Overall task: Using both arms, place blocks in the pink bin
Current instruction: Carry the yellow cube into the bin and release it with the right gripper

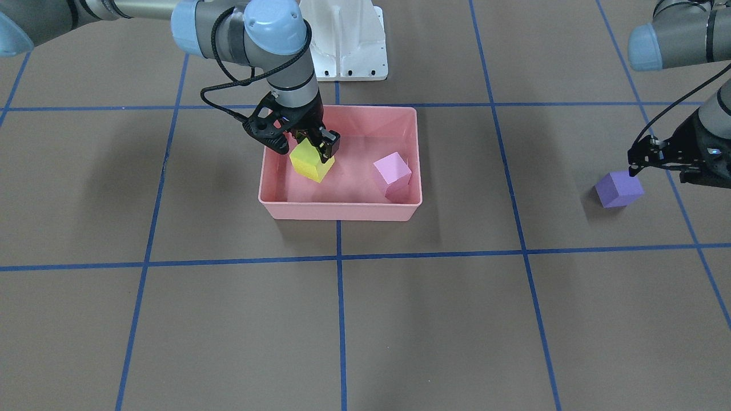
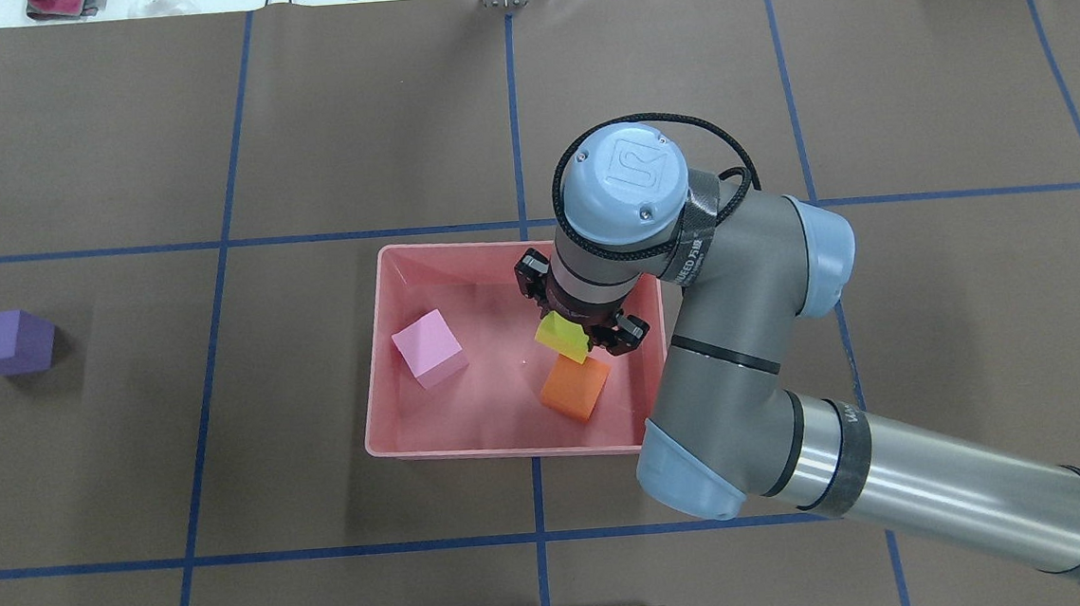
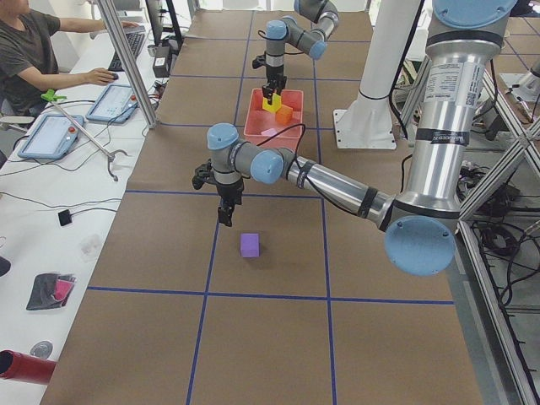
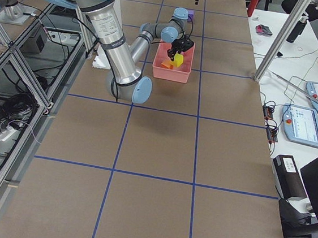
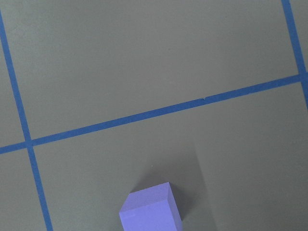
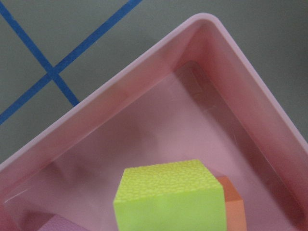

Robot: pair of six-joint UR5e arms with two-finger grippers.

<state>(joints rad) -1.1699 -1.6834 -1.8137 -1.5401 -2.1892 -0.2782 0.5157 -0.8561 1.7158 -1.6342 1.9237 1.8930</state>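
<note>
The pink bin (image 1: 342, 212) holds the light pink cube (image 1: 392, 174) and the orange cube (image 2: 574, 388). The right hand (image 1: 308, 150), clamped on the yellow cube (image 1: 311, 162), hangs inside it. The purple cube (image 1: 618, 189) sits on the counter (image 1: 400, 319), well apart from the bin, near the left hand (image 1: 642, 160), which is empty, though how far it is open or closed cannot be told.

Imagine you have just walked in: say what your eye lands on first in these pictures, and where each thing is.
The right gripper grips the yellow block inside the pink bin, close to the orange block, with the light pink block at the bin's other end. Away on the brown table a purple block sits alone, the left gripper hovering near it.
</note>
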